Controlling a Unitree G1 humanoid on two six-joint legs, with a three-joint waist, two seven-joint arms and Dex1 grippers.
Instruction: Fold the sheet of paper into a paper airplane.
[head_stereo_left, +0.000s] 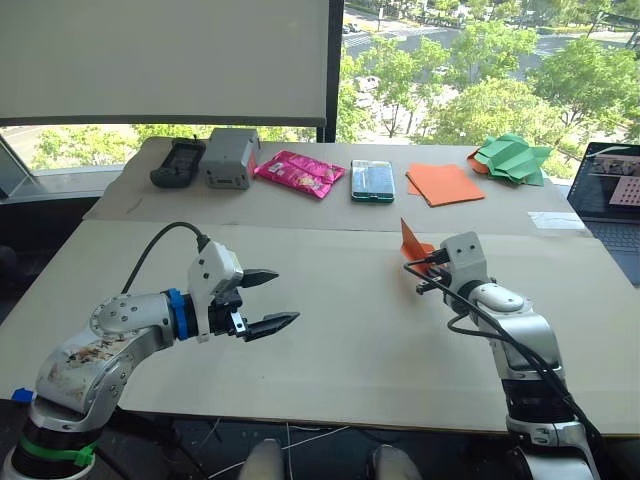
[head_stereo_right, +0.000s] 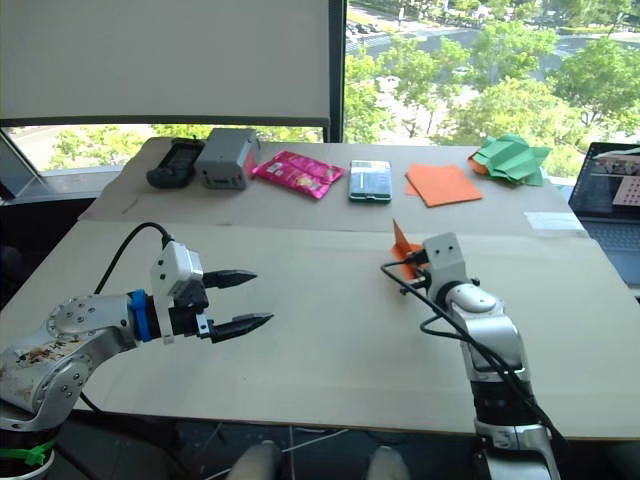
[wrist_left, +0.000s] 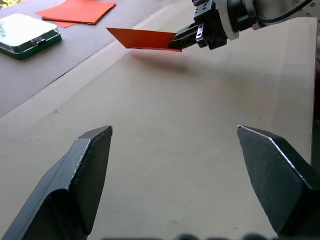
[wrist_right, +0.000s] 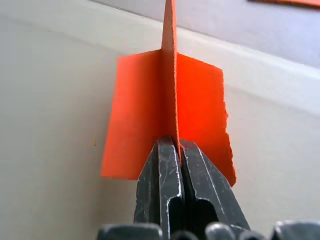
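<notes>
The orange paper airplane (head_stereo_left: 413, 243) is a narrow pointed wedge held just above the table, its tip pointing away from me. My right gripper (wrist_right: 172, 142) is shut on its central fold, with a wing spreading out on each side (wrist_right: 200, 105). In the left wrist view the airplane (wrist_left: 142, 38) juts sideways from the right gripper (wrist_left: 182, 41). My left gripper (head_stereo_left: 272, 300) hovers over the near left of the table, open and empty, well apart from the paper. Its wide-spread fingers (wrist_left: 87, 172) frame bare tabletop.
At the back lie a flat stack of orange sheets (head_stereo_left: 444, 183), green folded paper shapes (head_stereo_left: 512, 158), a clear green case (head_stereo_left: 372, 180), a pink packet (head_stereo_left: 298, 172), a grey box (head_stereo_left: 231, 157) and a black device (head_stereo_left: 178, 162). A laptop (head_stereo_left: 612, 195) sits at the right edge.
</notes>
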